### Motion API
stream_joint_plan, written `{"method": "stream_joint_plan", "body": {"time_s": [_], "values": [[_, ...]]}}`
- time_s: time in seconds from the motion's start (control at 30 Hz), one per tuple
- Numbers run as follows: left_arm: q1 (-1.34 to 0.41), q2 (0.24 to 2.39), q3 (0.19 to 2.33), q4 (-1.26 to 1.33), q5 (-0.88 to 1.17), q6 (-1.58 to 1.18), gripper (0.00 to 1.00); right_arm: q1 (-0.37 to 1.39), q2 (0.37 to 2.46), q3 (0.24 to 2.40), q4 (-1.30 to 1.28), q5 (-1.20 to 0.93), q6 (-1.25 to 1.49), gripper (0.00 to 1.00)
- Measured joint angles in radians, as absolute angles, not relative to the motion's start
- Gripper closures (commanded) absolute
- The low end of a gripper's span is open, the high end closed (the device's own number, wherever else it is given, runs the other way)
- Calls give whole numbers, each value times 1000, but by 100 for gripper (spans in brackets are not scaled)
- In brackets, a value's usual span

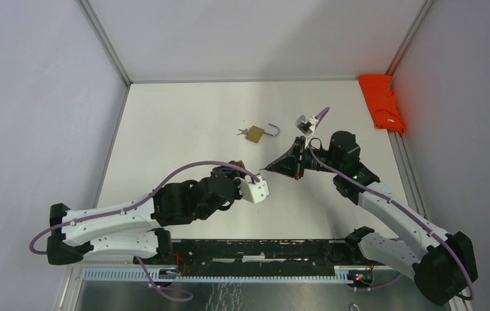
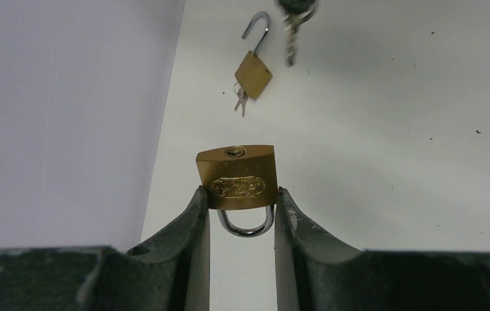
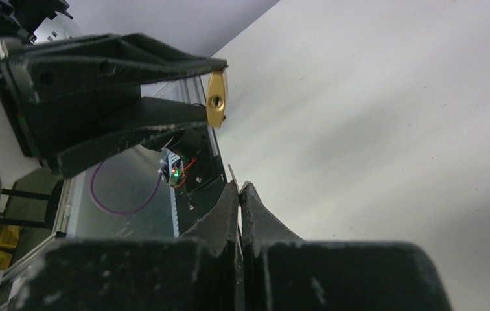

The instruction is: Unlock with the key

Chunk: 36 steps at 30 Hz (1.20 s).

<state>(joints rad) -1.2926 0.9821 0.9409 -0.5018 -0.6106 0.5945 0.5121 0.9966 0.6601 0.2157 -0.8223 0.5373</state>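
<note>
Gripping the padlock (image 2: 237,175) by its two narrow edges, the left gripper (image 2: 240,197) stands part-open around the brass body. The shackle is tucked back between the fingers and the keyhole (image 2: 233,152) is turned outward, so the slot faces the other arm. The right gripper (image 3: 239,188) is pinched fully together on the key (image 3: 231,172). The key's whole blade pokes past the fingertips, pointing roughly toward that keyhole but clearly apart from it. A second padlock (image 1: 254,134), shackle open and keys at its base, lies on the table (image 1: 184,116) beyond, clear of both arms.
</note>
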Motion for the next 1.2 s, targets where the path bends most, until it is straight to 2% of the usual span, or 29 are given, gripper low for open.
{"method": "stream_joint_plan", "body": {"time_s": [0.53,0.93,1.2], "values": [[-1409,1087,956,-478,-592,636,98,535,1072,758,134,-811,485,100],[-1409,1087,960,-481,-591,635,98,540,946,758,32,-781,451,100],[-1409,1087,960,-481,-591,635,98,570,944,750,8,-776,442,100]]}}
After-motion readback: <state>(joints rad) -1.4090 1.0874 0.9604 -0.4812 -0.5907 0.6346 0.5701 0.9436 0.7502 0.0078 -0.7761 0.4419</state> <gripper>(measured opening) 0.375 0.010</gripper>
